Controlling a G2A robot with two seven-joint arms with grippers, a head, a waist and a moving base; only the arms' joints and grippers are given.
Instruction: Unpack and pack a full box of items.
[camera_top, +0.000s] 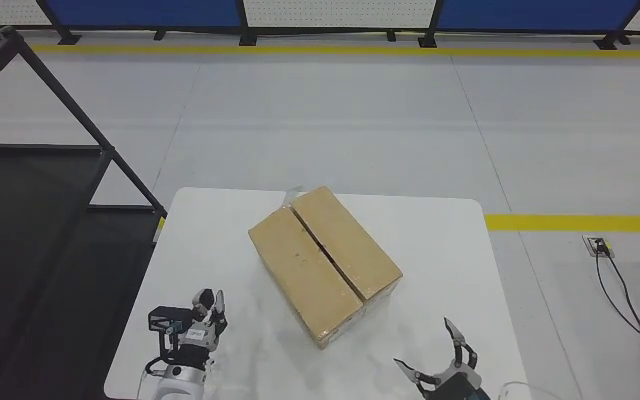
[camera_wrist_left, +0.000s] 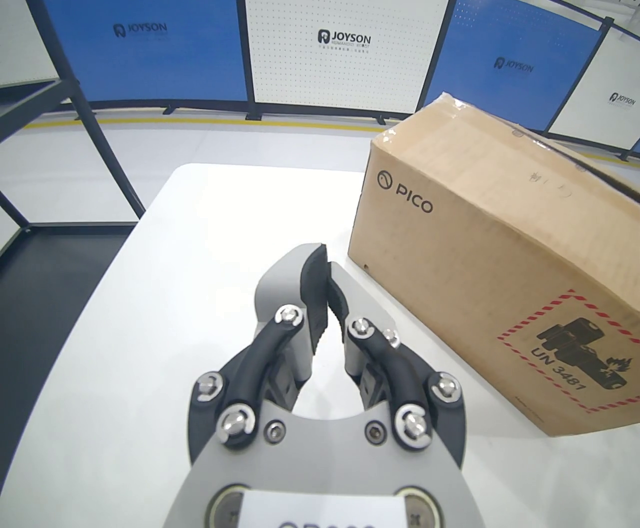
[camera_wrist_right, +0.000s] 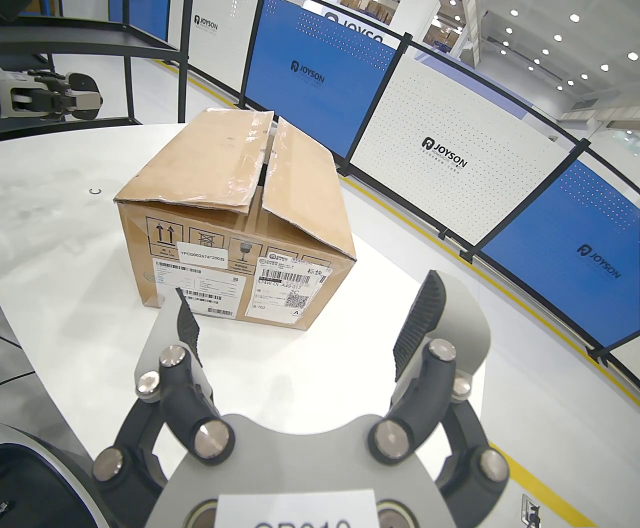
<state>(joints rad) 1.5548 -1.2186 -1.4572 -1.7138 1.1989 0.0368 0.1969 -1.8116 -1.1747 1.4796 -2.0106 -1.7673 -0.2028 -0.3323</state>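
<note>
Cardboard box (camera_top: 324, 262) was set askew at the middle of the white tabletop (camera_top: 200, 240), flaps folded shut. The left hand (camera_top: 210, 300) was held near the front left corner, fingers pressed together on nothing; the right hand (camera_top: 422, 342), near the front edge, was spread apart.

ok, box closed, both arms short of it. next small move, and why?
Probably move the right end effector onto the box and hook an edge of the flaps: it is open, facing the labelled end, where they gape slightly. The left end effector is shut, beside the box.
</note>
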